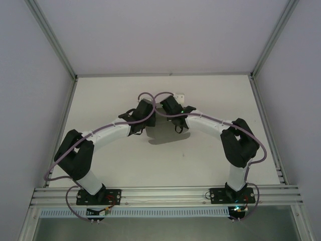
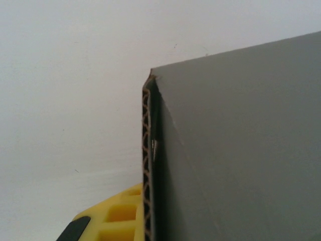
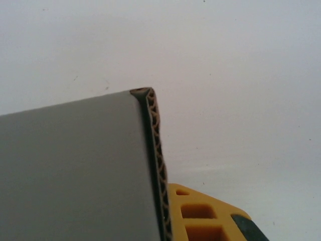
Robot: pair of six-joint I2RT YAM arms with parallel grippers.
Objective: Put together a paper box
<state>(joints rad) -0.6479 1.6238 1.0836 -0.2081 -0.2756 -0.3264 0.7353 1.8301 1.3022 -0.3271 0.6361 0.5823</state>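
The white desk (image 1: 125, 165) spread between pale side walls, with an aluminium rail (image 1: 165, 193) running along its near edge where both arm bases were bolted. The left arm (image 1: 108, 135) and the right arm (image 1: 210, 123) each bent inward, meeting over the far middle of the desk, and a purple cable (image 1: 65, 155) looped along each of them. The paper box (image 1: 168, 134) showed from above as a grey card shape just on the near side of the two wrists, roughly midway between the desk's left and right edges. The left claw (image 1: 146, 111) and the right claw (image 1: 169, 106) sat close together there. In the left wrist view a grey panel of the paper box (image 2: 241, 150) stood beside one yellow finger (image 2: 118, 216), its corrugated edge touching that finger. The right wrist view mirrored this, with the grey panel (image 3: 70, 170) against a yellow finger (image 3: 200, 216). The second finger of each claw was hidden behind the card, so I cannot tell whether either claw was pinching it. Something small and white (too small to identify) showed just beyond the claws.
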